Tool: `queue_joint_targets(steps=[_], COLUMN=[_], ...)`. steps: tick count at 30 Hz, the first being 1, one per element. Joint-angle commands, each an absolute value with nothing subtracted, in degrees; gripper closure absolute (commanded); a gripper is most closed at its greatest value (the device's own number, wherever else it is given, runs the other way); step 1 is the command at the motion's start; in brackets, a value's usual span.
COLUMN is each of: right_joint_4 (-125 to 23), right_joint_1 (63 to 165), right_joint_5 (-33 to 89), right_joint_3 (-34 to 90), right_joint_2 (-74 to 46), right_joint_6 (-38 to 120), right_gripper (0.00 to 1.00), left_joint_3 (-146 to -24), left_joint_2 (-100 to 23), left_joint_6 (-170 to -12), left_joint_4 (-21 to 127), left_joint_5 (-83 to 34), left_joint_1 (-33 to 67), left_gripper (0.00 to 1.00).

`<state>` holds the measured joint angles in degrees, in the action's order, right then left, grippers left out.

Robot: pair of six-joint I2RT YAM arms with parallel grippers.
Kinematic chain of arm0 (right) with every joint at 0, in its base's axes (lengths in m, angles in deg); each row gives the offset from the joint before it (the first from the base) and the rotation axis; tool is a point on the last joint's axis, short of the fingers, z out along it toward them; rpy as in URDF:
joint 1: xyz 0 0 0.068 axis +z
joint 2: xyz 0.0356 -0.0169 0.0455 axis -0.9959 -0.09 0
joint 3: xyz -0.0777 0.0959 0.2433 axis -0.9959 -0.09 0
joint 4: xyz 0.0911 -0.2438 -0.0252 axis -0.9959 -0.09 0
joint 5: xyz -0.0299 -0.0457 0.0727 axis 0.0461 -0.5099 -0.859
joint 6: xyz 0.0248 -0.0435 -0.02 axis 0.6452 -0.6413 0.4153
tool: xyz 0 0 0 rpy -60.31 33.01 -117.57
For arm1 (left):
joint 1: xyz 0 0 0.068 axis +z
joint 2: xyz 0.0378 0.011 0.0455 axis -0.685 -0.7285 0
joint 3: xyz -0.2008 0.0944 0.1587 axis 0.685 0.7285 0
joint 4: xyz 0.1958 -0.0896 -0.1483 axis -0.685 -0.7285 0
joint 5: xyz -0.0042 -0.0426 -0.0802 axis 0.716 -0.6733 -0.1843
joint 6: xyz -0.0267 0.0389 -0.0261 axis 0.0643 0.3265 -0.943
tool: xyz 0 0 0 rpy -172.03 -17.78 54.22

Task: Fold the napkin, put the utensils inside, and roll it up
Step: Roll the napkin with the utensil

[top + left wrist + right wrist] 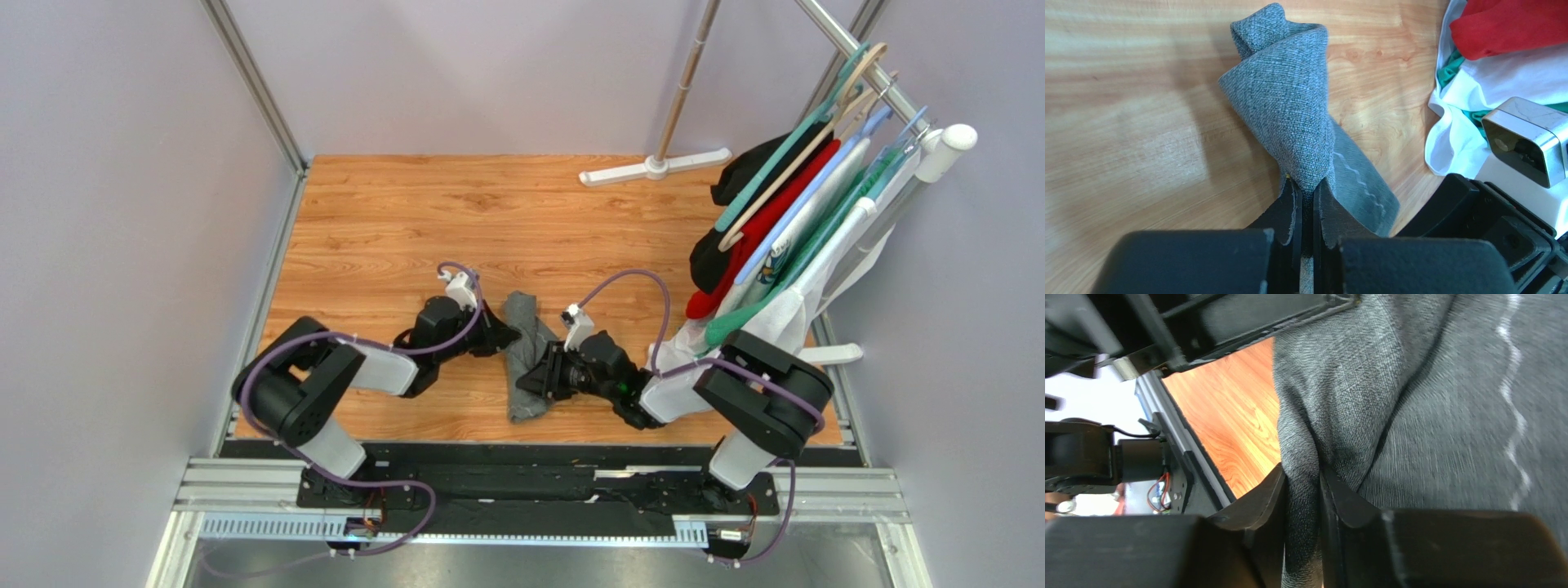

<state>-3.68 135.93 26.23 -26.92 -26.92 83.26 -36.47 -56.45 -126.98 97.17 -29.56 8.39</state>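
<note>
The dark grey napkin (528, 349) is bunched and twisted into a crumpled strip on the wooden table, between my two grippers. My left gripper (505, 333) comes in from the left and is shut on a fold of the napkin (1284, 104); the cloth rises in a twisted cone from the jaws of that gripper (1308, 187). A pale wavy stitched line runs along a flap on the right. My right gripper (540, 374) has a thick fold of the napkin (1413, 404) pinched between its fingers (1303, 478). The utensils are out of view.
Red, black, white and teal garments (785, 233) hang on a rack at the right, its white foot (656, 165) at the back. A white garment hangs down close to my right arm. Grey walls enclose the wooden table (368, 221).
</note>
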Motion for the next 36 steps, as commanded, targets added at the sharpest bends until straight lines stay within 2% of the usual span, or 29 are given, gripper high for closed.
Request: queue_joint_targets(steps=[1, 6, 9, 12, 13, 16, 21, 30, 36], right_joint_4=[-23.0, -36.0, -41.6, -46.4, -47.5, -52.2, -52.0, -53.5, -54.6], right_joint_1=[135.6, 136.4, 139.4, 143.6, 145.3, 150.9, 155.9, 156.3, 155.2], right_joint_5=[29.8, 33.2, 39.3, 46.2, 51.8, 60.1, 63.0, 63.0, 62.5], right_joint_3=[-21.0, -14.9, -10.8, -6.4, -3.9, 0.6, 6.8, 9.8, 9.9], right_joint_2=[-21.4, -16.6, -15.5, -16.3, -16.7, -20.3, -25.5, -34.0, -37.2], right_joint_6=[74.1, 65.9, 62.4, 60.4, 59.7, 57.8, 56.3, 58.7, 62.8], right_gripper=[0.63, 0.39, 0.36, 0.25, 0.23, 0.22, 0.23, 0.26, 0.33], left_joint_3=[-40.6, -44.3, -45.6, -48.7, -49.3, -50.4, -52.0, -51.9, -50.6], left_joint_2=[-46.8, -42.9, -44.9, -48.7, -49.5, -51.2, -52.5, -52.1, -50.8], left_joint_6=[-117.7, -112.0, -111.6, -111.0, -111.4, -111.8, -111.8, -112.8, -113.7], left_joint_4=[80.1, 67.3, 65.1, 61.9, 61.9, 61.6, 60.6, 61.9, 62.9], left_joint_5=[-22.4, -17.4, -17.5, -18.3, -18.3, -18.6, -19.5, -21.0, -21.2], left_joint_1=[8.1, 8.1, 8.1, 8.1, 8.2, 8.1, 8.1, 8.1, 8.1], left_gripper=[1.00, 1.00, 1.00, 1.00, 1.00, 1.00, 1.00, 1.00, 1.00])
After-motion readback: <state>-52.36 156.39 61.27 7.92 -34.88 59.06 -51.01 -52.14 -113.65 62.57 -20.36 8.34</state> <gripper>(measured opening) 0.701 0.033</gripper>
